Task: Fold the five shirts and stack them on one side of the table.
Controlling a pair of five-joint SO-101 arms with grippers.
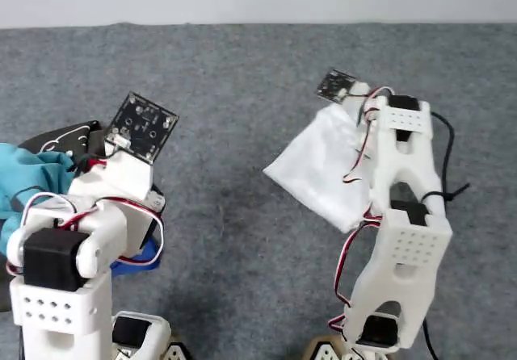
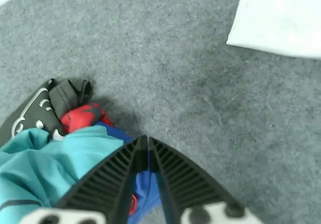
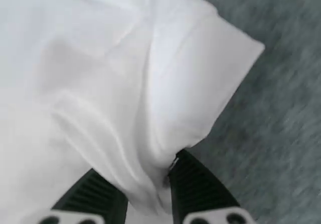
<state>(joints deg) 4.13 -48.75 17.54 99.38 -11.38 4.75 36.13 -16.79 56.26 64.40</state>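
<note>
Left arm (image 1: 81, 239): standing at the near left, reaching toward the far side, wrist tilting downward.
Left gripper (image 2: 148, 142): pointing down toward the table, its two black ribbed fingers (image 2: 115, 176) pressing together at the tips.
Right arm (image 1: 404, 215): standing at the near right, stretching toward the far side.
Right gripper (image 3: 138, 171): pinching a fold of the white shirt (image 3: 125, 73) between its black fingers.

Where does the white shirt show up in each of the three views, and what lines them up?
High view: white shirt right of centre, against the right arm.
Left wrist view: white shirt far off, across the grey table cover from the pile of coloured shirts.
Right wrist view: white shirt close up, pinched in the right end effector.
Shared landmark: the grey table cover.
</note>
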